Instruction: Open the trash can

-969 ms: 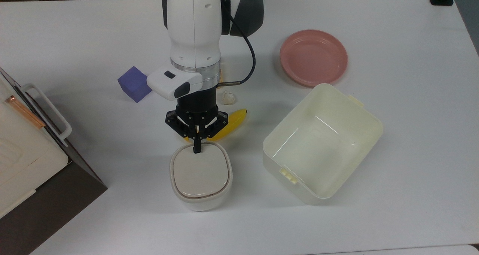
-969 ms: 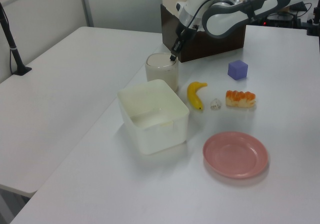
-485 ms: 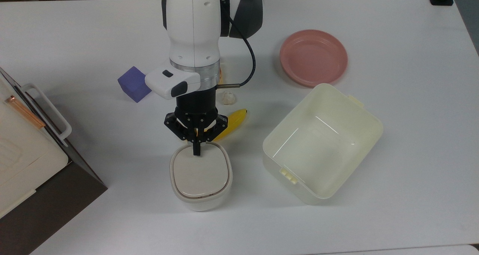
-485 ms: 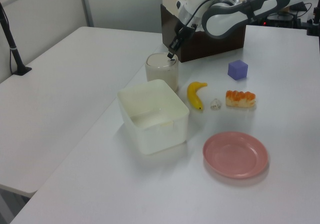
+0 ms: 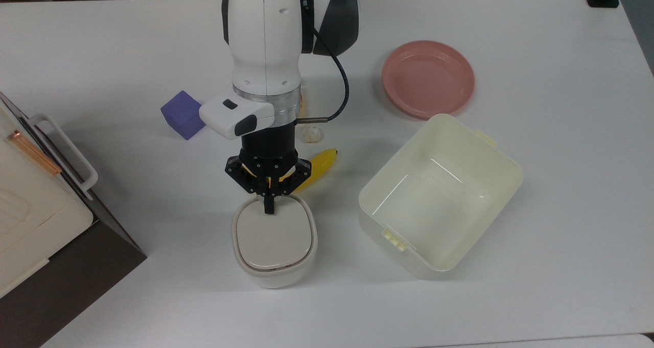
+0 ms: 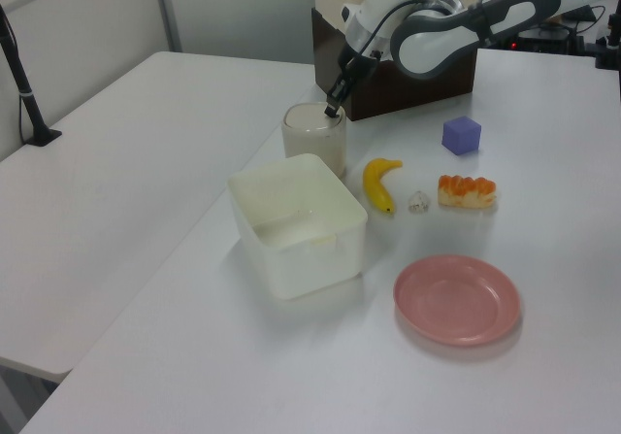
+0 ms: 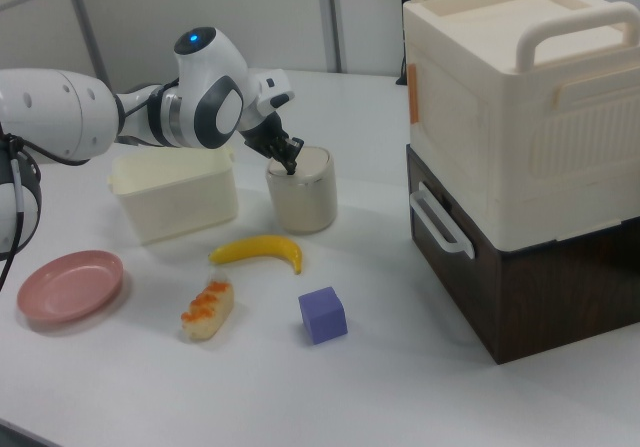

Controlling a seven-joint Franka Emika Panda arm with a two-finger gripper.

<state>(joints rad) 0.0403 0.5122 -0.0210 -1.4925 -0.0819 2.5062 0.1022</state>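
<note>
Here, on my feed, the nearest thing in the top view is the trash can, a small white rounded bin standing upright on the white table, toward the top view's lower middle. Its beige lid lies flat and closed. Just beyond the lid's middle, at the edge farther from the top view's bottom, I see the end effector pointing down at a slant with its black fingers brought together into one narrow tip. That tip sits at the lid's far rim; I cannot tell whether it presses the surface or hovers just off it. It holds nothing.

To the top view's right of the bin, apart from it, stands a larger cream tub, lidless and turned at an angle. Behind the end effector lies a yellow banana, partly hidden by the black wrist linkage, and just past it a small pale crumpled lump. A purple cube rests to the top view's left of the arm. Farther back, a pink plate sits near the tub's far corner.

In the right view I also see an orange-topped piece of food beyond the banana from the bin. At the top view's left edge stands a cream box on a dark brown base.
</note>
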